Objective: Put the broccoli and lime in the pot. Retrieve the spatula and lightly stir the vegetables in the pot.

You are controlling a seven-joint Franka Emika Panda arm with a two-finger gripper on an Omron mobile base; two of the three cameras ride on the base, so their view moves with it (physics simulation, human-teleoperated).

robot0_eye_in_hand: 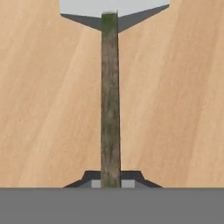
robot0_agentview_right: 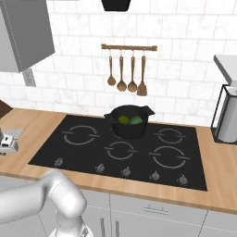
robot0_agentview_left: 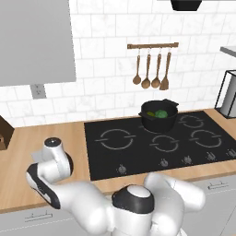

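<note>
The black pot (robot0_agentview_left: 159, 120) (robot0_agentview_right: 130, 128) stands on the back middle burner. The dark-green broccoli (robot0_agentview_left: 162, 113) (robot0_agentview_right: 135, 120) and the yellow-green lime (robot0_agentview_left: 151, 114) (robot0_agentview_right: 123, 119) lie inside it. My gripper (robot0_eye_in_hand: 110, 183) hangs over the wooden counter left of the hob, far from the pot. Its finger pads (robot0_eye_in_hand: 96, 183) press on both sides of the thin brown handle of the spatula (robot0_eye_in_hand: 110, 96), so it is shut on it. The light-grey blade (robot0_eye_in_hand: 87, 6) (robot0_agentview_right: 16, 133) points away from the hand. The hand (robot0_agentview_left: 53, 144) (robot0_agentview_right: 5, 143) points down at the counter.
The black hob (robot0_agentview_left: 138, 152) (robot0_agentview_right: 83, 157) has knobs along its front edge. Brown wooden spoons and a turner (robot0_agentview_left: 151, 69) (robot0_agentview_right: 127, 74) hang on a wall rail. A wire rack (robot0_agentview_left: 228, 94) (robot0_agentview_right: 224, 115) stands at the right, a dark brown box (robot0_agentview_left: 3, 133) at the left.
</note>
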